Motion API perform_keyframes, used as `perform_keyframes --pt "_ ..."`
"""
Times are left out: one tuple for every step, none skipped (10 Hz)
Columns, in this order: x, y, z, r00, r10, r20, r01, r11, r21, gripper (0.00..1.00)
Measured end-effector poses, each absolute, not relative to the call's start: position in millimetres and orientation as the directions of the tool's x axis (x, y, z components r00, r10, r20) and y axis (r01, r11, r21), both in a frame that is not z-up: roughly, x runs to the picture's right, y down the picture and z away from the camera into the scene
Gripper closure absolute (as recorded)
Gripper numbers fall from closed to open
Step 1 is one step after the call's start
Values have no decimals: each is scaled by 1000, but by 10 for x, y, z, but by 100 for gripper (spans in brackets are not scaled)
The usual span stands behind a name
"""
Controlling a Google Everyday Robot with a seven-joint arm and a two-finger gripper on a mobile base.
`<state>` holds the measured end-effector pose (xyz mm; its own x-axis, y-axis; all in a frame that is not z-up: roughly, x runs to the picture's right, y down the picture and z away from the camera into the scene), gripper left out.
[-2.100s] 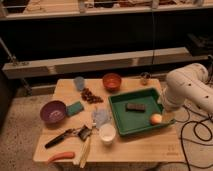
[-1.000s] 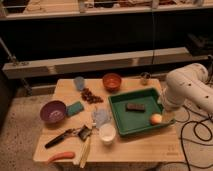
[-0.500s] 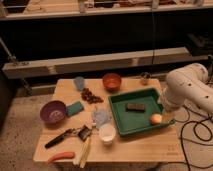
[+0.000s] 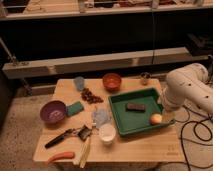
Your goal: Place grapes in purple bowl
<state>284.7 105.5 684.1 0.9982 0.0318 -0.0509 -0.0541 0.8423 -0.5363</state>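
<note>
The grapes, a dark reddish-brown cluster, lie on the wooden table at the back centre-left. The purple bowl stands at the table's left edge, to the front left of the grapes, and looks empty. My white arm stands at the table's right side. Its gripper is raised over the right rim of the green tray, far from the grapes and mostly hidden by the arm.
An orange-red bowl, a blue-grey cup and a small jar stand at the back. The tray holds a dark block and a yellow-orange fruit. A green sponge, white cup, black tool and carrot lie in front.
</note>
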Motion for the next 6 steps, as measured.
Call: perform_keyframes --pt "2847 1054 6842 998 32 -51 -55 842 -536 35" --pt "2849 1033 6846 998 32 -45 -51 845 -532 35" --pt "2819 982 6842 1000 25 -15 -29 854 -519 35" --pt "2765 891 6832 1000 13 27 2 863 -506 35" --pt "2607 699 6846 996 -11 91 54 874 -482 35" --pt "2406 509 6869 988 -39 149 104 883 -457 35"
